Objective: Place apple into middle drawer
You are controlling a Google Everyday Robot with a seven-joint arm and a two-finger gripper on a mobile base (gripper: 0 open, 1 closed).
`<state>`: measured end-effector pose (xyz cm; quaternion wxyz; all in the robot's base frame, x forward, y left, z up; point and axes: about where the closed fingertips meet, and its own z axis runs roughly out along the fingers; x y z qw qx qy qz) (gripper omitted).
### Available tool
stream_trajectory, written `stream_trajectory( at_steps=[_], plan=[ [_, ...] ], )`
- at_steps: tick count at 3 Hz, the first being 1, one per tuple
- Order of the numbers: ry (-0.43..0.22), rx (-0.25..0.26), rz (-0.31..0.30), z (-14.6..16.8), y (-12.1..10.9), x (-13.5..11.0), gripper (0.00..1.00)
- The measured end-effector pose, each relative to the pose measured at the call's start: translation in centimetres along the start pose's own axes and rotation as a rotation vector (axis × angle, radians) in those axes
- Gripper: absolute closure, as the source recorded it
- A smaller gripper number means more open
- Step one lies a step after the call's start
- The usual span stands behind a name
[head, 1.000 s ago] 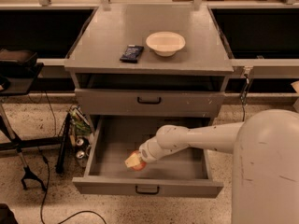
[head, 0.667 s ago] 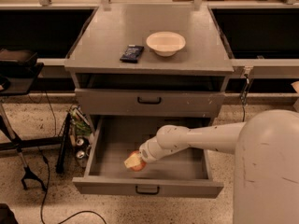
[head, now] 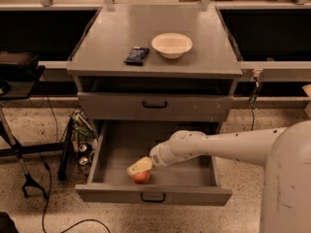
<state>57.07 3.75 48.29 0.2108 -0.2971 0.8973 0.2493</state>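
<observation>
Inside open middle drawer [head: 116, 152], jaws just over apple [head: 141, 178], near front.

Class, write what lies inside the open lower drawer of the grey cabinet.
Inside the middle drawer lies the apple, near the front wall, the pincer directly over it. The pincer covers the apple's top; the arm hides some drawer floor.
</observation>
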Motion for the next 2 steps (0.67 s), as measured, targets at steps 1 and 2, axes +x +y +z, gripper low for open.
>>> stream_trajectory(
  at_steps=[1, 2],
  plan=[
    [-0.052, 0.035, -0.013, -2.82, -0.01, -0.64, 0.00],
    [-0.055, 0.038, -0.014, -3.01, -0.06, -0.71, 0.00]
  ],
)
